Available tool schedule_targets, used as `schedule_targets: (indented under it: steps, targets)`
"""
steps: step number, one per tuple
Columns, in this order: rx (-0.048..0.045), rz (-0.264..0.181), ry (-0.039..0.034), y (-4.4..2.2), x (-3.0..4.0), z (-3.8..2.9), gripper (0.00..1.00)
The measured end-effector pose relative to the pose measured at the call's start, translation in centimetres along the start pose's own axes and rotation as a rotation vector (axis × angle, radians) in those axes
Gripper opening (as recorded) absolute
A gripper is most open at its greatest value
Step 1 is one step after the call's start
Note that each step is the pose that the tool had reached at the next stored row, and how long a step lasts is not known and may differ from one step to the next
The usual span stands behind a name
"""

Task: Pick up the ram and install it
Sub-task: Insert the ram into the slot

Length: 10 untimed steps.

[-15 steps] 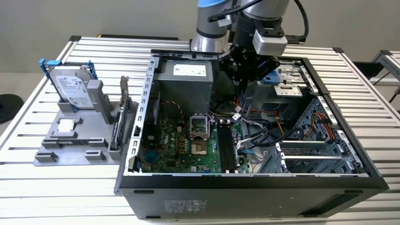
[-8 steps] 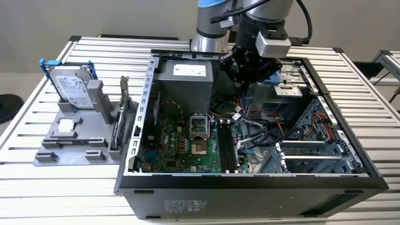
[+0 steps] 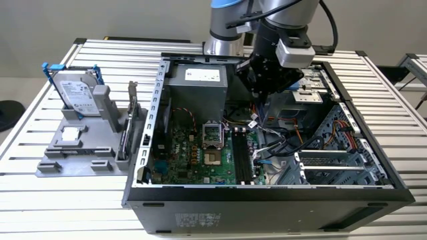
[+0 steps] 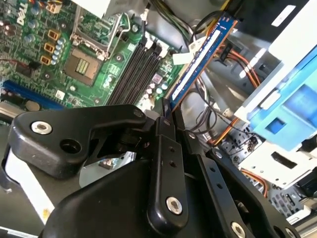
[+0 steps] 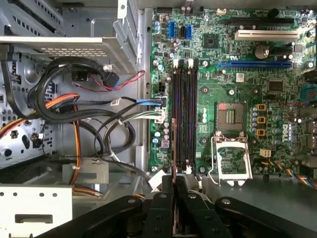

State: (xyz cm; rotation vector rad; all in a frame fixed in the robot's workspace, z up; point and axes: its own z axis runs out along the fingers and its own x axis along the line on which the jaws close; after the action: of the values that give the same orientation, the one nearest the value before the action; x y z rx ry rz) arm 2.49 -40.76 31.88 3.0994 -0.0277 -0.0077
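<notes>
Holding the ram (image 4: 200, 54) edge-on, the gripper (image 4: 168, 111) has its fingers (image 4: 166, 148) pinched shut on one end of the stick, so the free length juts out ahead of it over the open case (image 3: 267, 192). That edgewise grip looks chosen to keep the contact edge clear and pointing toward the board. In the first wrist view the ram (image 5: 174, 163) appears as a thin line rising from between the closed fingers (image 5: 161, 208), running roughly in line with the slots (image 5: 183, 114) just beyond it; I judge the arm is lining the stick up with them, though the ram is not yet seated and whether it sits exactly over a slot cannot be told. Beside the slots lies the empty socket (image 5: 230, 161) with its lever frame, and on their other side a tangle of cables (image 5: 84, 109) the stick must stay clear of. Farther off, in the exterior view, the gripper (image 3: 267, 82) hangs over the case next to the power supply (image 3: 197, 90). Well beyond, outside the case, a hard drive (image 3: 77, 95) stands in its holder on the counter (image 3: 60, 200).
</notes>
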Motion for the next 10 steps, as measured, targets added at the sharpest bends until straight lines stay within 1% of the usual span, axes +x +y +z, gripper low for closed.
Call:
schedule_targets:
  steps: [5, 10]
  targets:
    - [0.0001, 0.000, -0.0028, 0.77, 0.03, 0.05, 0.00]
    - [0.0001, 0.000, -0.0040, 1.20, 0.04, 0.13, 0.00]
